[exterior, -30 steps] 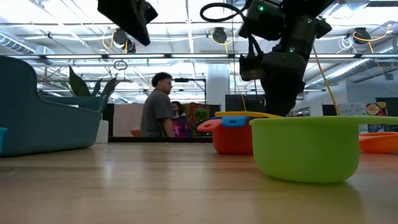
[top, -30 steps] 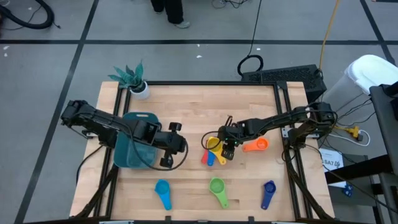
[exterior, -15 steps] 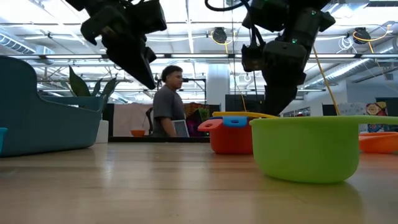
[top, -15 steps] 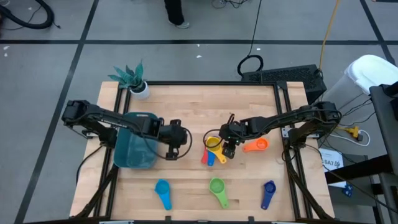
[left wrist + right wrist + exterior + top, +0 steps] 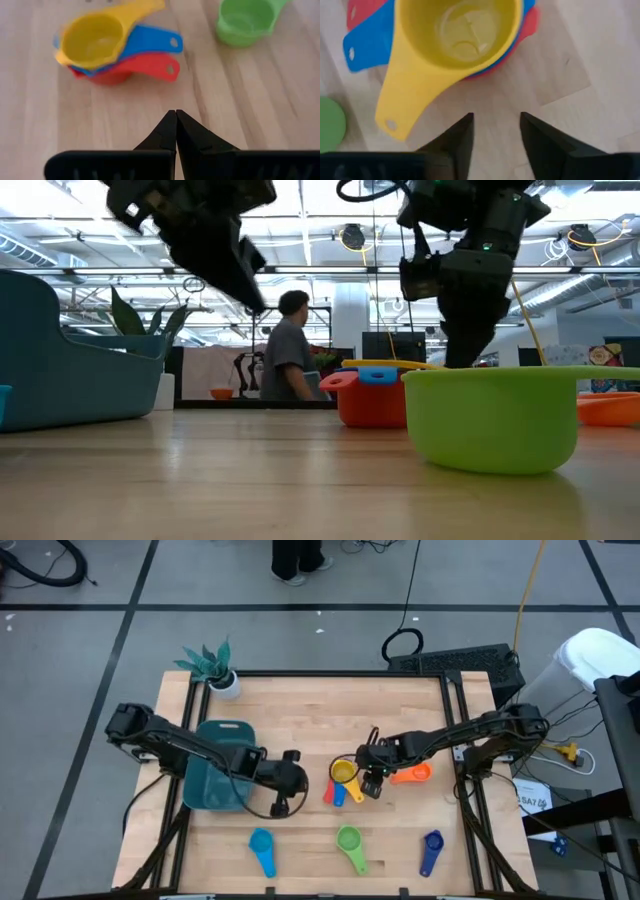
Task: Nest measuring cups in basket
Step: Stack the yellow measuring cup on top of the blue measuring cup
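A stack of three measuring cups stands mid-table: yellow in blue in red. The orange cup lies to its right. Light blue, green and dark blue cups lie along the near edge. The teal basket stands at the left. My left gripper is shut and hovers between basket and stack. My right gripper is open just right of the stack, over bare wood beside the yellow handle, touching nothing.
A small white pot with a teal plant stands at the far left corner. The green cup fills the low view's front, with the red cup behind it. Bare wood lies between the stack and the near cups. A person walks in the room behind.
My left gripper has swung out from beside the basket toward the stack and come lower, staying shut. My right gripper has drawn back slightly toward the table's right edge, uncovering the yellow cup. The stack has stayed where it was.
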